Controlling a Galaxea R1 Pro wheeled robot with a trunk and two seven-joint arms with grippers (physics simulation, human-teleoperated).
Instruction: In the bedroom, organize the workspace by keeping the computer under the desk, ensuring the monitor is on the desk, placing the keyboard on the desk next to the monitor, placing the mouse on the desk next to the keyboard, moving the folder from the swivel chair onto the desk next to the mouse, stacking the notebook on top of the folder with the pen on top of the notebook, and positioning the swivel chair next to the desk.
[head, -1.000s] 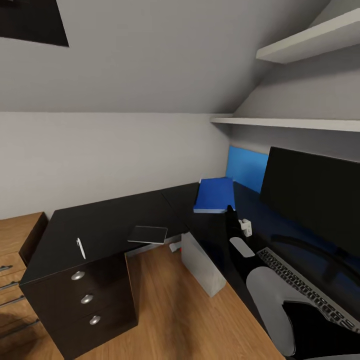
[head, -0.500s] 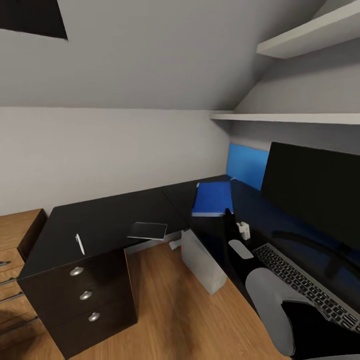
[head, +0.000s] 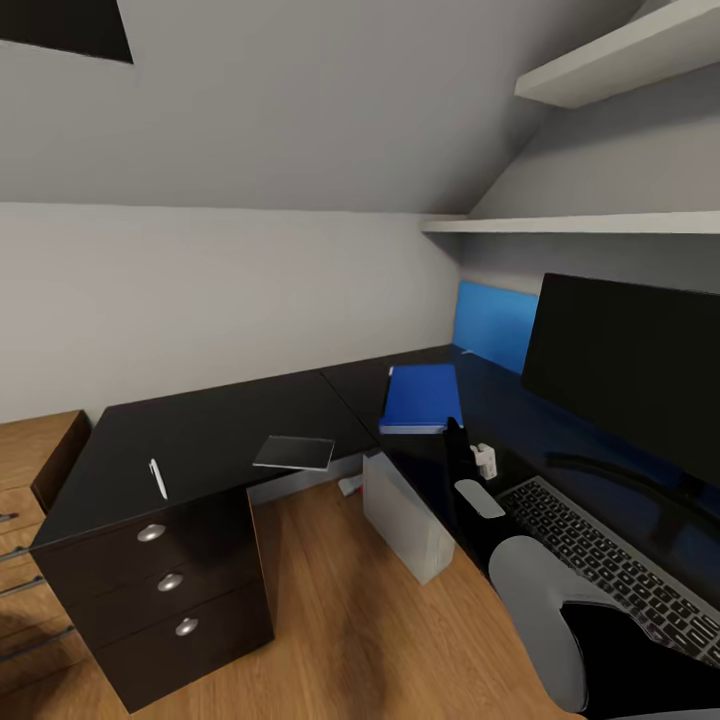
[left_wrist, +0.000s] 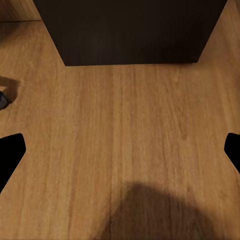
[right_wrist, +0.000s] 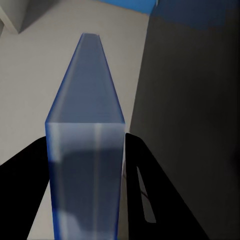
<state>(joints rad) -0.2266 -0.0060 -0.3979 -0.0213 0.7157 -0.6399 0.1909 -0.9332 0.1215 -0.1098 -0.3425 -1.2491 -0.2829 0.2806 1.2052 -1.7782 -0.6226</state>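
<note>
Gripping: the right hand (right_wrist: 85, 145) has both fingers pressed against the folder (right_wrist: 90, 90), one on each face, seen edge-on in the wrist view. In the head view the right hand (head: 452, 428) sits at the folder's (head: 420, 395) near edge. The folder lies about flat on the tabletop (head: 200, 440); I cannot tell whether it is fully resting.

Left hand (left_wrist: 120, 150): fingers spread wide, holding nothing, hanging over the wooden floor (left_wrist: 120, 115).

Outward from the right hand:
- keyboard (head: 610, 570) behind it, towards the robot
- monitor (head: 630, 370) off to its right
- computer (head: 405, 515) down on the floor to its left, beside the tabletop's edge
- notebook (head: 293, 453) farther left, near the tabletop's inner edge
- pen (head: 157, 478) farthest left, above the drawers

Step (judged): setting the folder down. Next: check it is flat, let go, back off without dragging it, then fetch the notebook.

Folder: bright blue, thick, rigid-looking, pale along its edge.
</note>
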